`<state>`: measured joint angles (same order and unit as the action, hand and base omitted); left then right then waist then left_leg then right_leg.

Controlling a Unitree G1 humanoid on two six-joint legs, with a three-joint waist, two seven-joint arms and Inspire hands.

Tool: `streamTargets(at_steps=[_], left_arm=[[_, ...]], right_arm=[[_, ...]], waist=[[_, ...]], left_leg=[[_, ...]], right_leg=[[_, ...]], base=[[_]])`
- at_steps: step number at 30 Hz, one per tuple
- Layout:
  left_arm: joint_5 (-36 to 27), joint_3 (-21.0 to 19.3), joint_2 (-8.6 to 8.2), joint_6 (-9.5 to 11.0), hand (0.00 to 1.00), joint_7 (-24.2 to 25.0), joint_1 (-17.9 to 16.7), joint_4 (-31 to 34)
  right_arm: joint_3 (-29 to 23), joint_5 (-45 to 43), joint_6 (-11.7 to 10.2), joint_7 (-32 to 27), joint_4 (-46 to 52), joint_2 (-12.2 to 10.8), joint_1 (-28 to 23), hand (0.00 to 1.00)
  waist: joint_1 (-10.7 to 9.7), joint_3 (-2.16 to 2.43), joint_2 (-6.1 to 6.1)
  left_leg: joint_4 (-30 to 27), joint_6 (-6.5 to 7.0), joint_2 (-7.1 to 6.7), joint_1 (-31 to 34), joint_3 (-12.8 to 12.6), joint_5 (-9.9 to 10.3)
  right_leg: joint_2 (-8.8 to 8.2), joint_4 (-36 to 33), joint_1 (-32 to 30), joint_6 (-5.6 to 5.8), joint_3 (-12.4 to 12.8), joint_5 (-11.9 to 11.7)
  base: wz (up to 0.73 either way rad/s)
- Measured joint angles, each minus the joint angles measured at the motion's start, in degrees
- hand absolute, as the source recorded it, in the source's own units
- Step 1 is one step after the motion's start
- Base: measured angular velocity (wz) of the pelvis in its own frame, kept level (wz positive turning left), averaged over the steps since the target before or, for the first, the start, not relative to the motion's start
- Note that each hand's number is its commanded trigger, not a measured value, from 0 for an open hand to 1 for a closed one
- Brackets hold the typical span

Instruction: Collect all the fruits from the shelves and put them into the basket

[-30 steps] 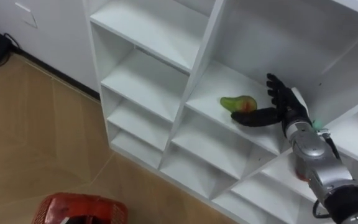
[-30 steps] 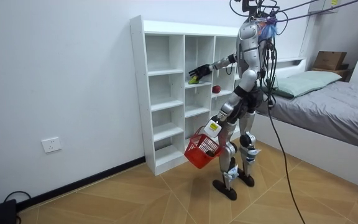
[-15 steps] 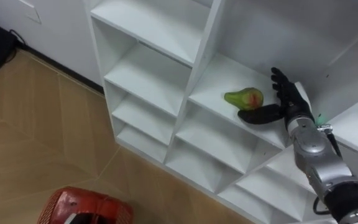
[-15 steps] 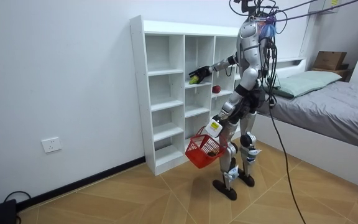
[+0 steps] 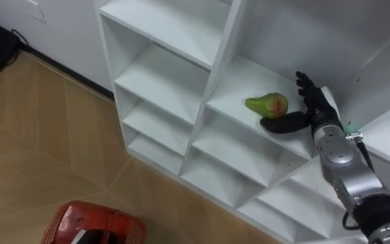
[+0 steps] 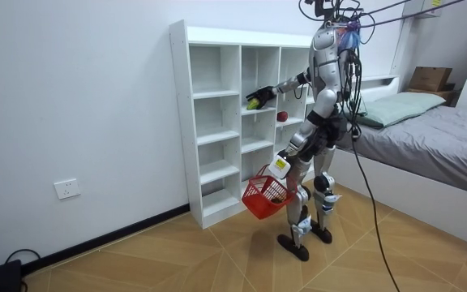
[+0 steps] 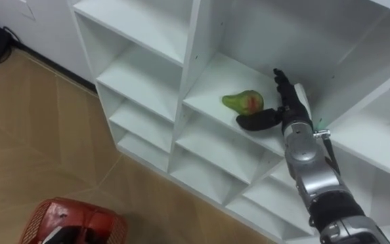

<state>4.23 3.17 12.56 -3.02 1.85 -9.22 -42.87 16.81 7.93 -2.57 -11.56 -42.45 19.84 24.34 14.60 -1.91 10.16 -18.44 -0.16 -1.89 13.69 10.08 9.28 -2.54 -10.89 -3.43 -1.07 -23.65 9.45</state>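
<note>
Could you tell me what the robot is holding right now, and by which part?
The red basket hangs from its left hand, seemingly by the handle. Its right hand, open beside the pear, grips nothing.

Bedroom: bed (image 6: 428, 138), white shelf unit (image 6: 233, 122)

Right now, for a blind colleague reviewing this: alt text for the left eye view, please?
The robot's open right hand reaches into a white closet compartment, beside a green fruit lying there. A red basket shows at lower left over wooden floor.
</note>
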Motion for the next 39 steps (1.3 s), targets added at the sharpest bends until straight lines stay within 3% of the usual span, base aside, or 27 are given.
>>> streamTargets(at_steps=[13,28,39], left_arm=[[0.22,2.69,2.10,0.53,1.00,0.31,0.97,0.01],[-0.11,2.66,2.11,0.93,1.00,0.02,0.97,0.01],[-0.11,2.64,1.88,0.89,1.00,0.31,1.85,-1.57]], right_arm=[[1.20,-1.56,-0.56,-0.45,0.18,-0.01,0.34,0.00],[2.05,-1.98,-0.99,-1.51,-0.14,0.07,0.36,0.00],[2.05,-5.75,-1.25,0.43,-0.12,0.16,0.36,0.00]], waist=[[-0.02,-0.07,0.98],[-0.02,-0.16,1.27],[-0.04,-0.25,0.66]], left_leg=[[0.96,-0.25,0.11,0.52,-0.13,-0.71],[1.00,-0.26,0.12,0.72,-0.12,-0.73],[1.12,-0.27,0.17,0.72,-0.33,-0.73]], right_leg=[[0.04,0.03,-1.16,-0.26,0.26,-0.17],[0.08,0.12,-1.37,-0.30,0.37,-0.18],[0.15,0.04,-1.63,-0.36,0.93,-0.20]], base=[[0.00],[0.00],[0.00]])
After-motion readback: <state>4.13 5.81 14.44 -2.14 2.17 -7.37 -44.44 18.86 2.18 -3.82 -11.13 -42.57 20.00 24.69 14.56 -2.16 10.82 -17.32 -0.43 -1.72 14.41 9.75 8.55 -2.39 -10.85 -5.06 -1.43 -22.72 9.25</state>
